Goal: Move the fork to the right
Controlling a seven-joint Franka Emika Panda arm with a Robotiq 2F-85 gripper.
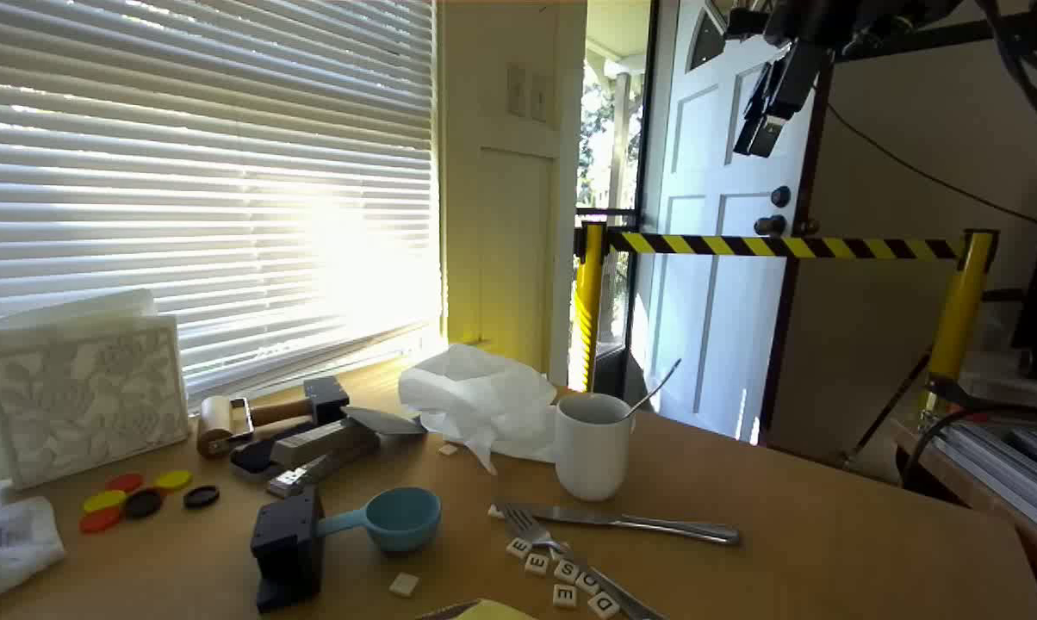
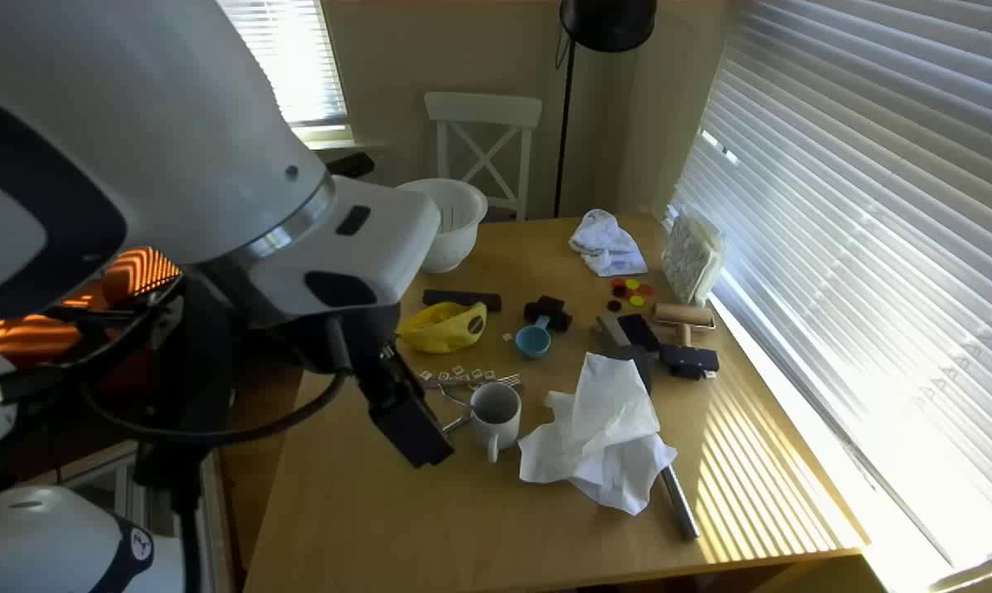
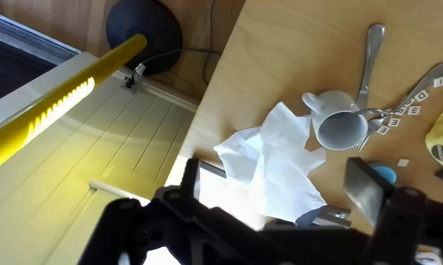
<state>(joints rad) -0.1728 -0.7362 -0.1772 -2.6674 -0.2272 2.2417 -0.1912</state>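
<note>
1 mug stands upright on the table, beside crumpled paper and near 1 knife and 1 fork, the fork lying among lettered tiles. A block with a scoop against it, a roller, a holder and chips rest there too. In an exterior view a bag lies between the tiles and a pot, with a cloth near the edge.

In an exterior view we see the white arm, with its dark bands, leaning toward the bench and bending at the wrist. We have the end effector hanging well above the bench, its fingers slanting down toward it. In the wrist view we find those fingers spread wide apart, a broad gap between the two, both clear of the bench.
</note>
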